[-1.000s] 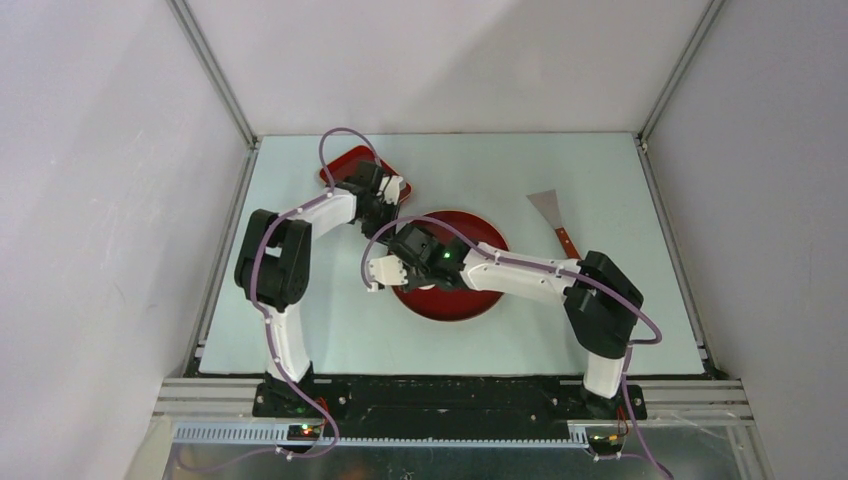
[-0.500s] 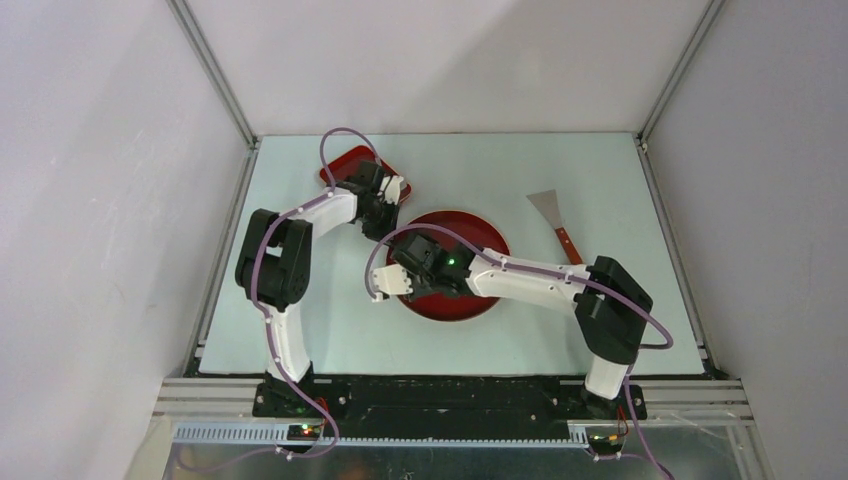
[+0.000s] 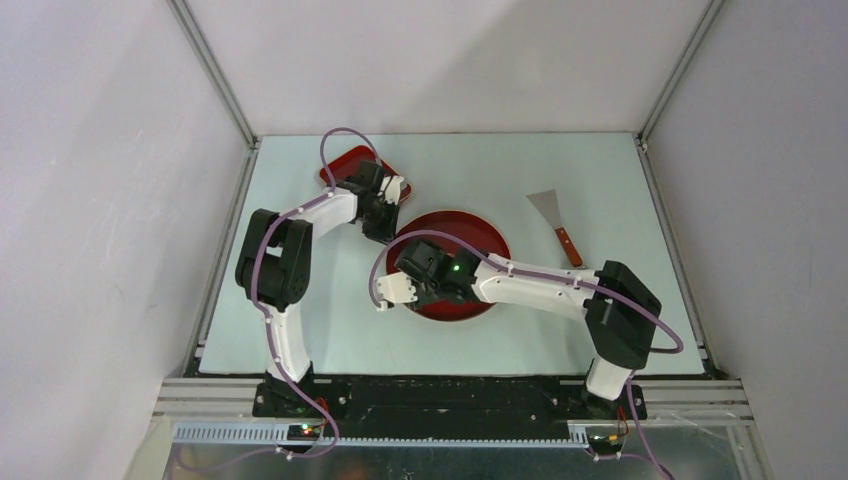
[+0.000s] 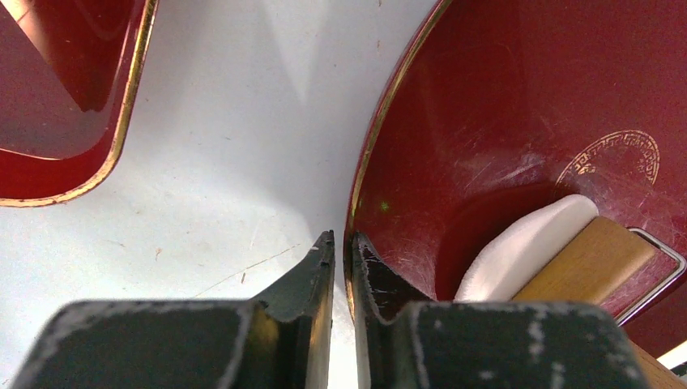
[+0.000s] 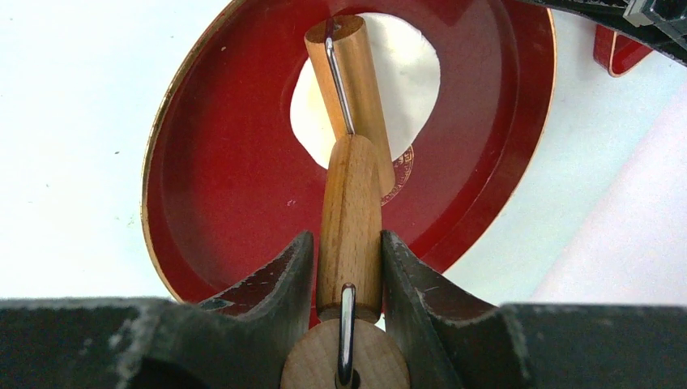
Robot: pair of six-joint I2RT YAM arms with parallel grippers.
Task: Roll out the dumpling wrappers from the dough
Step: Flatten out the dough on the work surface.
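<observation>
A round red plate (image 3: 488,238) sits mid-table. On it lies a flat white dough disc, the dumpling wrapper (image 5: 409,85), partly hidden under a wooden roller (image 5: 344,65). It also shows in the left wrist view (image 4: 526,243), beside the roller (image 4: 595,251). My right gripper (image 5: 348,243) is shut on the roller's wooden handle (image 5: 350,203), over the plate's near left part (image 3: 425,288). My left gripper (image 4: 340,243) is slightly open by the plate's gold rim at its far left edge (image 3: 385,228).
A small red tray (image 3: 343,165) stands at the back left, just behind my left gripper; it also shows in the left wrist view (image 4: 49,121). A metal spatula with a wooden handle (image 3: 556,222) lies right of the plate.
My right gripper has drawn the roller toward the near edge of the plate, and its arm has folded back more. My left gripper has stayed by the rim.
</observation>
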